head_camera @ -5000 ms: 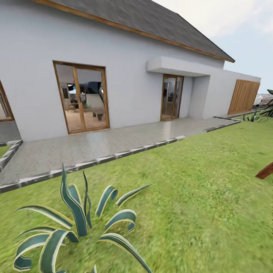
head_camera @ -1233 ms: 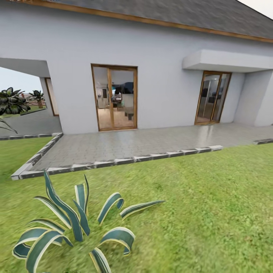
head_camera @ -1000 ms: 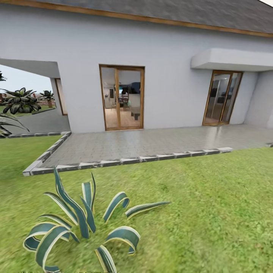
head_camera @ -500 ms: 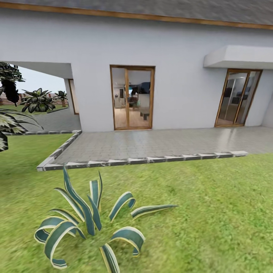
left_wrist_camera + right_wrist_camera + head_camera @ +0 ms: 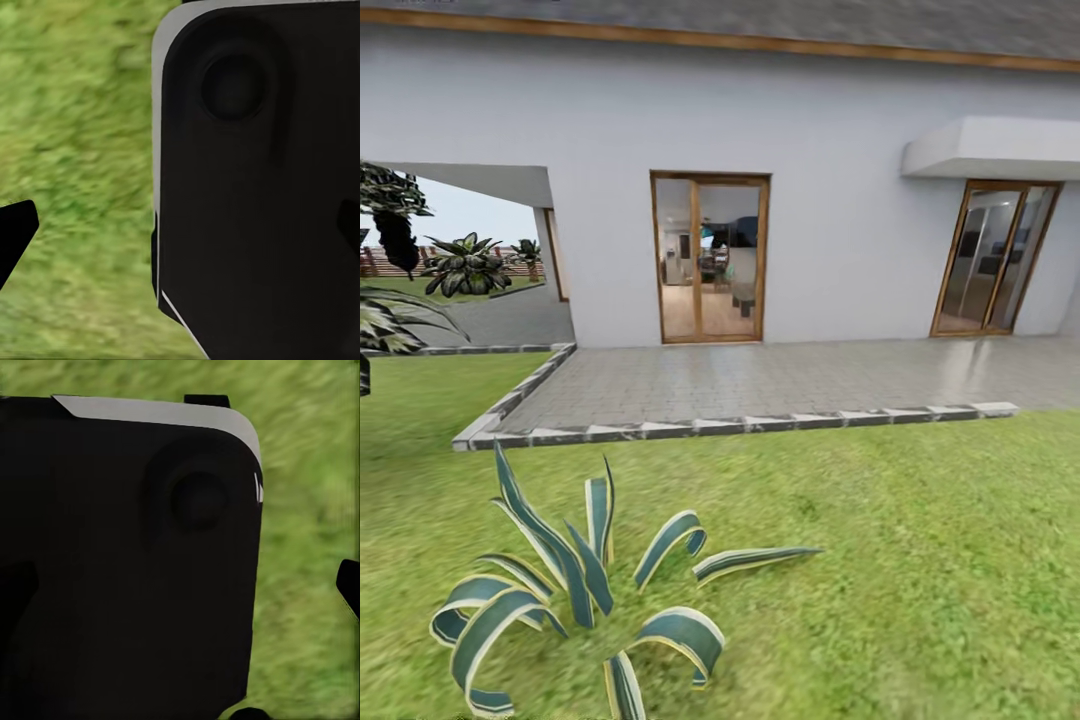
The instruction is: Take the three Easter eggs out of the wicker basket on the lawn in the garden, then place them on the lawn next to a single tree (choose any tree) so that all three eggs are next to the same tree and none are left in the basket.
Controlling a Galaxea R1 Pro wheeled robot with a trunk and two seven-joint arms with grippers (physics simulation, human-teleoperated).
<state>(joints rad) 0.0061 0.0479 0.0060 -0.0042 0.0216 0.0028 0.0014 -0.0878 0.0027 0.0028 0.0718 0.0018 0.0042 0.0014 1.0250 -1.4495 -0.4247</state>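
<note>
The lawn (image 5: 920, 560) spreads as green grass across the lower half of the head view. In the left wrist view my left gripper (image 5: 180, 232) hangs over grass, its dark fingertips (image 5: 16, 231) far apart at the picture's two sides, with a black rounded robot panel (image 5: 255, 187) between them and nothing held. In the right wrist view my right gripper (image 5: 180, 585) is also over grass. One fingertip (image 5: 349, 585) shows at the edge, and a black panel (image 5: 127, 555) fills the space between the fingers.
A striped agave plant (image 5: 580, 590) grows close in front at the lower left. Beyond it a stone kerb (image 5: 740, 425) edges a grey paved patio (image 5: 780, 380) before a white house with glass doors (image 5: 710, 258). Dark plants (image 5: 395, 215) stand far left.
The whole head view has swung left along the house over the past seconds, so the camera moved; the doors and agave slid right in the picture. The last half second adds only a slight shift.
</note>
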